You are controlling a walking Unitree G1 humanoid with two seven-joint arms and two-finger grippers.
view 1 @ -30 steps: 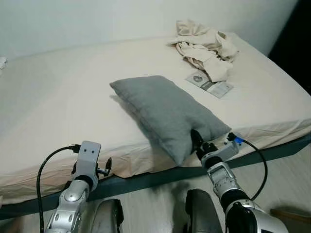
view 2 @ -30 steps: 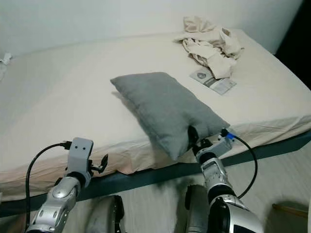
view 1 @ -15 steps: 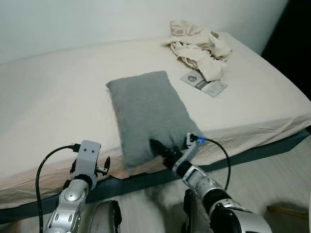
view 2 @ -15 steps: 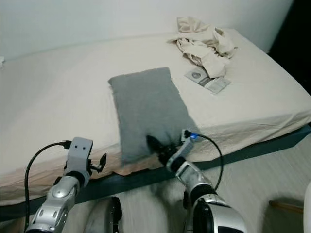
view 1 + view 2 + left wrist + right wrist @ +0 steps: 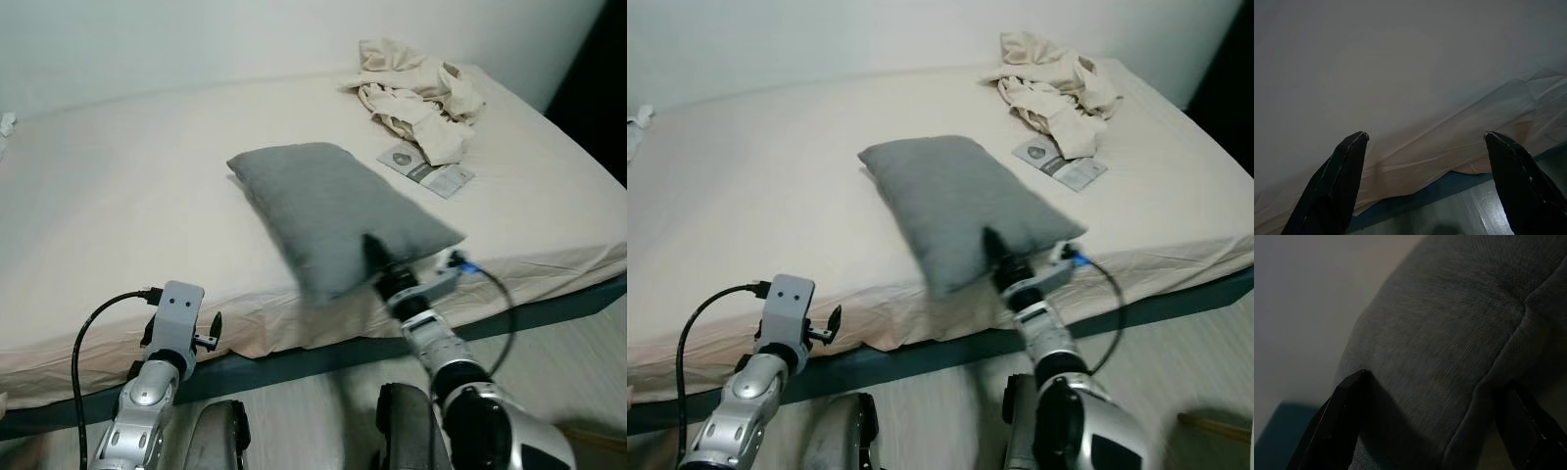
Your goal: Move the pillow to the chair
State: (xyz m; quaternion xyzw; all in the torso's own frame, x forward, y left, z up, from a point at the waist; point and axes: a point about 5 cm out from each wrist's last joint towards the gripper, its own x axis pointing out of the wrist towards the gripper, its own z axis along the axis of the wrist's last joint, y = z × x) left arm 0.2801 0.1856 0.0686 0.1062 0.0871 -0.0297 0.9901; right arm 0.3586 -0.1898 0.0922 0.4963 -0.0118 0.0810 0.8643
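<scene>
Your view takes in a wide bed (image 5: 118, 196) under a cream sheet, smooth across the top and creased where it drapes over the dark teal base at the near edge. A pale wall runs behind it; light wood-look floor shows at 5 o'clock.

The pillow (image 5: 333, 211) lies on the bed just right of centre: grey, rectangular, fine ribbed weave, plump, with a seamed edge. Its near corner is lifted off the sheet.

At 1 o'clock sits a crumpled heap of beige cloth (image 5: 416, 88), and just beside it, nearer you, a flat printed leaflet (image 5: 426, 171).

Right claw (image 5: 994, 245): gripping the middle of the pillow's near short edge at 5 o'clock, fabric bunched between the two black fingers (image 5: 1347, 401).

Left claw (image 5: 1425, 142): fingers spread wide, holding nothing, hovering at the bed edge at 7 o'clock.
</scene>
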